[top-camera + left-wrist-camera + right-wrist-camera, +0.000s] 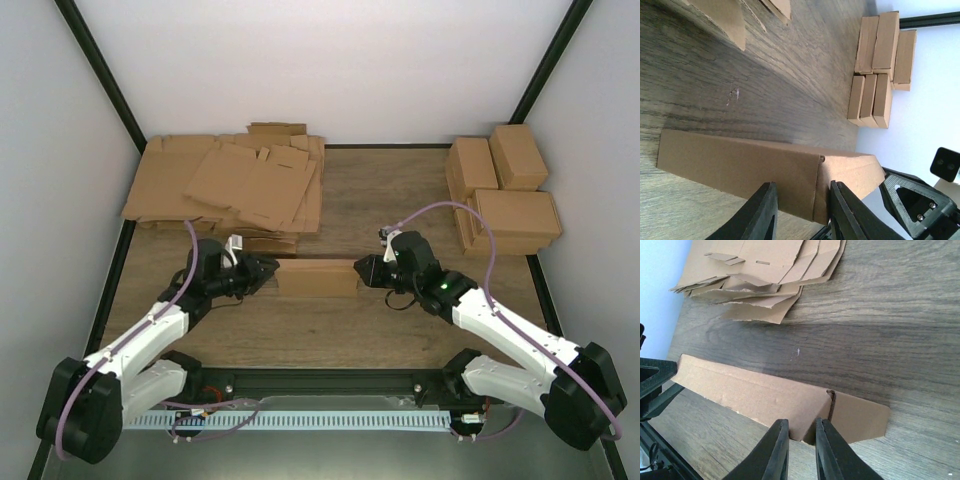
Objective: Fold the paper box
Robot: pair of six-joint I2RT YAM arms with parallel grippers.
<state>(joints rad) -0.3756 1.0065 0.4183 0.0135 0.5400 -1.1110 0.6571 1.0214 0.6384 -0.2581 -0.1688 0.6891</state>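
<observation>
Two ends: the paper box (318, 277) lies across the middle of the table (330, 345), its long side toward the arms; one arm meets each short end
Left gripper (803, 186): fingers stand moderately apart astride the corner at the box's left end; whether they press the cardboard or only straddle it, I cannot tell
Right gripper (802, 422): fingers narrow, pinching the lower edge of the box just beside the seam of the end panel (857, 417)
Box state: looks close to finished, lid down over the tray; I judge the ends not surely tucked, since the seam beside the right fingers shows a small gap
Risk, spring-back: stiff cardboard wants to reopen; a release at either end before the flaps seat could let the lid lift
Risk, sliding: the box sits loose on smooth wood; a push from one end with the other end unbraced would likely shove it along the table instead of seating anything
Risk, crushing: a squeeze across the left corner could dent or crease the wall; the thin edge in the right pinch could buckle the same way
Risk, twisting: unequal lift by the two arms would rack the shallow box and could pop a corner out
Neighbours: flat sheets (230, 185) lie just behind the box's left end and the left gripper, where a small move would reach them; folded boxes (505, 190) at the far right lie well apart from the work; only a wide swing would reach those
</observation>
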